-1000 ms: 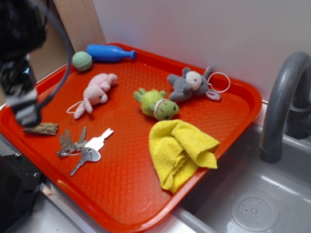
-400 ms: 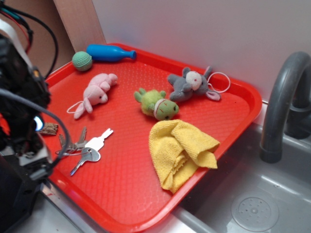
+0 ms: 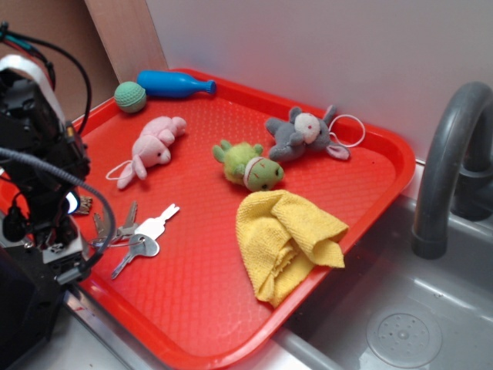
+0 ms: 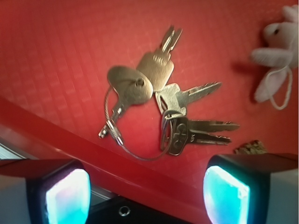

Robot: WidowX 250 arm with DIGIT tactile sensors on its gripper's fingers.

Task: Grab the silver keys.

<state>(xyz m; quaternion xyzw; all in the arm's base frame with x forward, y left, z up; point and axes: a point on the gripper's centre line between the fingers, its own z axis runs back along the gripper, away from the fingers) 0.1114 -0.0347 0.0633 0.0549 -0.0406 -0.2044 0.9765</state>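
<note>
My arm hangs over the red tray [image 3: 362,154]'s near-left edge, gripper [image 4: 145,193] spread wide beside the silver keys [image 4: 159,105]; bare tray lies beyond them.

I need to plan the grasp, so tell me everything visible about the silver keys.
The silver keys are a small bunch of flat, metallic-looking keys joined by a thin wire loop and a ring, one key paler in the exterior view. They lie fanned out flat on the red tray near its front edge, beside a brown jagged piece. Nothing grips them; the pincer hangs open above.
</note>
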